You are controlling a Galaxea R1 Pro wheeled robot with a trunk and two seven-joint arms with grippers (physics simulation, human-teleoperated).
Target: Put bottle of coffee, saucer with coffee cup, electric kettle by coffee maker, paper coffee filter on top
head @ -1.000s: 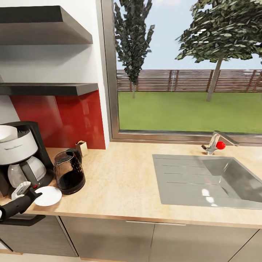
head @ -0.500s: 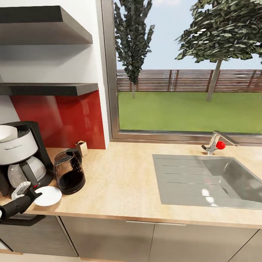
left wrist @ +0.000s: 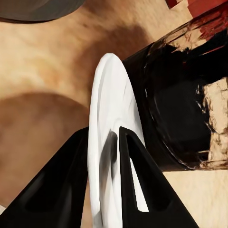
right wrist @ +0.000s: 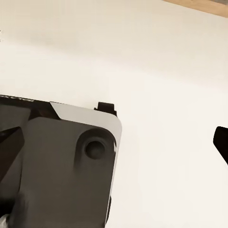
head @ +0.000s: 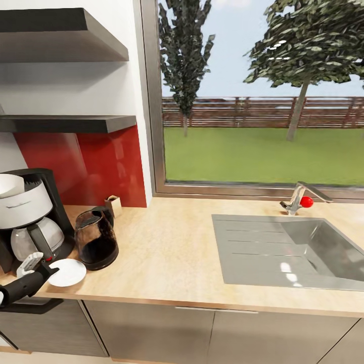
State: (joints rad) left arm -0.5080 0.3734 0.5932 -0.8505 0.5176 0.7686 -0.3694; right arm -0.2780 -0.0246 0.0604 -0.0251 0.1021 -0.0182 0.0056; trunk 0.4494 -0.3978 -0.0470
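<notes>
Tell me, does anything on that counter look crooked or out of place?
Only the saucer: the left claw grips its rim beside the kettle and coffee maker, and in the wrist view it looks tilted on edge. Nothing looks spilled or broken.

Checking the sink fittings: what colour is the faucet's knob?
Red; the faucet's knob shows best in the head view.

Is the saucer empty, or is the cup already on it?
Empty. The saucer is held bare beside the kettle, its edge between the left gripper jaws.
</notes>
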